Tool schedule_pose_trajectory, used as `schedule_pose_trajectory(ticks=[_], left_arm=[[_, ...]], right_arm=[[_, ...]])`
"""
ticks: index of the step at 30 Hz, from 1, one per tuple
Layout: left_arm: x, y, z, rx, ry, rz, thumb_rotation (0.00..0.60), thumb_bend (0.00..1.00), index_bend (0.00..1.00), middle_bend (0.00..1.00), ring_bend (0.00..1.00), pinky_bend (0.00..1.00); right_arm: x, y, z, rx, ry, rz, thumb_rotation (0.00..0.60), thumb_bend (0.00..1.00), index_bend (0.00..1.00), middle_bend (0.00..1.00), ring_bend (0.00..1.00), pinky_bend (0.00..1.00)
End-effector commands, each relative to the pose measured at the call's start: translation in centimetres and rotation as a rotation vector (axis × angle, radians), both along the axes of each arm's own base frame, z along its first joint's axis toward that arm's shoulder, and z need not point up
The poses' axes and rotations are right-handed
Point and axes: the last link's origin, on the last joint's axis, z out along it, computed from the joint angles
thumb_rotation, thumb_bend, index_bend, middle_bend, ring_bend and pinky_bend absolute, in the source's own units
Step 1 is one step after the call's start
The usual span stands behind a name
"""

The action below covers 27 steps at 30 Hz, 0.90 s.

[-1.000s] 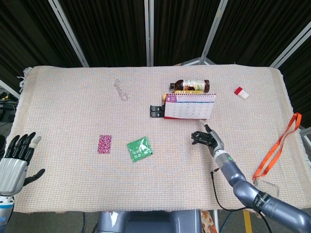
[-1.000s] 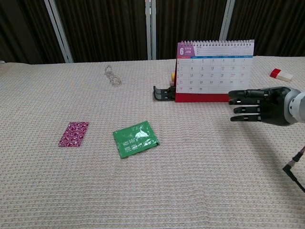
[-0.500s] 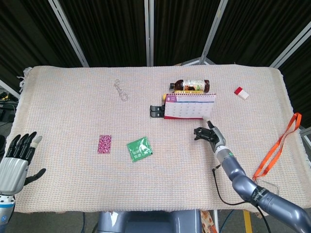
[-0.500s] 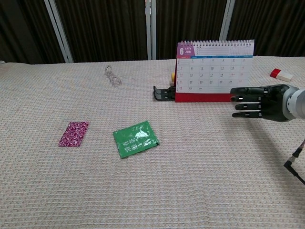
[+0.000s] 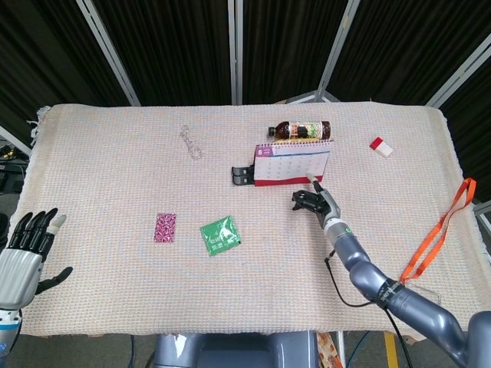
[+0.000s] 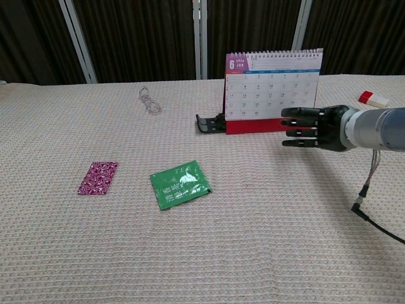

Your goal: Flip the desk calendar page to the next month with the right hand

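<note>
Head view: desk calendar (image 5: 292, 162) stands at 1 o'clock of table centre; right hand (image 5: 313, 201) just at its 6 o'clock, fingers apart, empty.
Chest view: hand at calendar's lower right — advice: hook bottom page edge, lift over spiral.

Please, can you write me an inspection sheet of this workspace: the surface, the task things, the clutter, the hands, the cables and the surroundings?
Surface: table covered with a beige woven cloth.
Job's things: calendar upright, page marked 6, not yet flipped.
Clutter: green packet, magenta packet, chain, bottle lying behind the calendar, black clip at its left, eraser, orange lanyard at the right edge.
Hands: right hand with fingers stretched out at the calendar's lower right corner; contact cannot be told. Left hand open, off the near left edge.
Cables: black cable hanging from the right arm.
Surroundings: dark curtains with metal poles.
</note>
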Motion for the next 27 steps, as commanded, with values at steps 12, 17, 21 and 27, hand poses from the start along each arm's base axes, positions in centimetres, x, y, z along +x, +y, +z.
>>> schedule_pose_trajectory(ticks=[12,17,21,27], left_arm=[[-0.2,0.3,0.2,-0.014,-0.017,0.008,0.6,0.09,0.0,0.0,0.0,0.0],[-0.2,0.3,0.2,-0.014,-0.016,0.007,0.6,0.09,0.0,0.0,0.0,0.0],[-0.2,0.3,0.3,-0.012,-0.017,0.005,0.6,0.09,0.0,0.0,0.0,0.0],[-0.1,0.2,0.3,-0.01,-0.018,0.005,0.6,0.09,0.0,0.0,0.0,0.0]], right_arm=[[4.4,-1.1,0.1,-0.044,-0.037,0.081,0.6,0.36,0.1,0.6,0.63,0.5],[6.4,-1.1,2.3,-0.107,-0.029,0.135,0.6,0.36,0.14,0.6,0.63,0.5],[7.4,-0.7,4.0,-0.163,-0.016,0.158,0.6,0.37,0.26,0.57,0.61,0.47],[8.9,0.1,7.8,-0.329,0.024,0.216,0.6,0.37,0.4,0.44,0.48,0.25]])
